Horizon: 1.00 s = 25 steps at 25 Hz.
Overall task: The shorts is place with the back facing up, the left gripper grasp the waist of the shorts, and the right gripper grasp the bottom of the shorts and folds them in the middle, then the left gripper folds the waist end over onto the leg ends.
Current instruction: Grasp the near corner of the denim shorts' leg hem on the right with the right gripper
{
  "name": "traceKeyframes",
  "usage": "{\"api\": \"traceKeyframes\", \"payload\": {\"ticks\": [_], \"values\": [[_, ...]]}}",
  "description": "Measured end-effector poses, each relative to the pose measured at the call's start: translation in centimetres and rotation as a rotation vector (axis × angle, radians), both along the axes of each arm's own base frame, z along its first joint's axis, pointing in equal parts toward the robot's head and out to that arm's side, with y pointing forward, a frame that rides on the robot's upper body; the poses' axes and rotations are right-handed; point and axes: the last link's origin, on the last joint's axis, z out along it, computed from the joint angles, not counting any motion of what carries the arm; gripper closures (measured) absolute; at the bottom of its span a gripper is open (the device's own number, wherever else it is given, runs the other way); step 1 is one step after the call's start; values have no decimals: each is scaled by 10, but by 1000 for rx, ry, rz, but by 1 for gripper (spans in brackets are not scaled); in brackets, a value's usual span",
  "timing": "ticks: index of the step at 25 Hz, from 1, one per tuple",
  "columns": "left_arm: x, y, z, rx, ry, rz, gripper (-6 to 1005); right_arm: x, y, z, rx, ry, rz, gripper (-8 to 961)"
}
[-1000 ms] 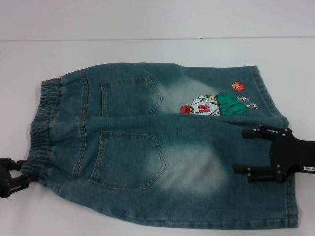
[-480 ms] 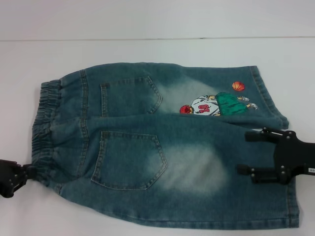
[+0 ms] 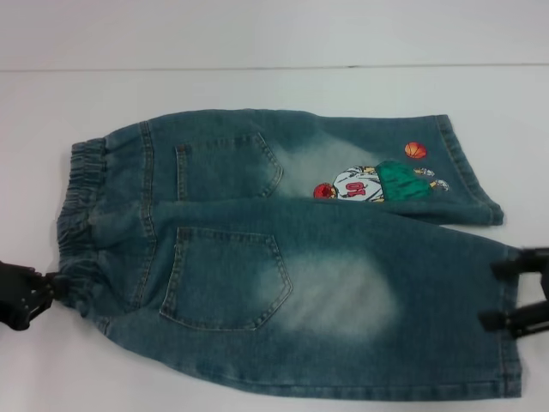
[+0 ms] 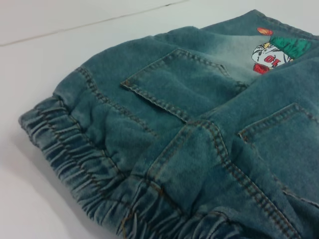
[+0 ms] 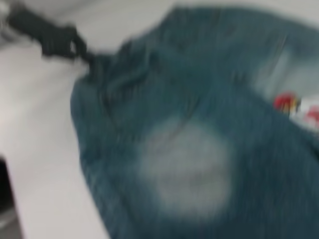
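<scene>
At the left edge, the left gripper [image 3: 53,287] has its fingers closed on the near corner of the waist [image 3: 77,223], pinching the ruffled elastic band. One pair of shorts [image 3: 283,257] lies flat on the white table [image 3: 257,86], back side up, waist at the left and legs to the right. I count two back pockets [image 3: 225,279] and one embroidered basketball player [image 3: 377,182] with one orange ball [image 3: 415,150] on the far leg. At the right edge, the right gripper [image 3: 504,292] has two fingers [image 3: 515,263] spread open just beside the near hem of the bottom of the shorts [image 3: 512,343]; whether they touch the cloth, I cannot tell.
</scene>
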Motion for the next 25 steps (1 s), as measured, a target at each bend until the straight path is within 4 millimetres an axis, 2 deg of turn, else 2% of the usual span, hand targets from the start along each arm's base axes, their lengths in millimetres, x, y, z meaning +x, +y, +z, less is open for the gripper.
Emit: {"api": "traceKeyframes", "payload": {"ticks": [5,13,25], "values": [[2,4,-1,-1,3,-10,933,-5,2,9,-159,-137,-115,12],[3,6,0,3,7,-11,932,-6,8,7,-275,-352,-224,12],[1,5,-1,8,7,-3,931,-9,1,-24,-411,-331,-212,12]]}}
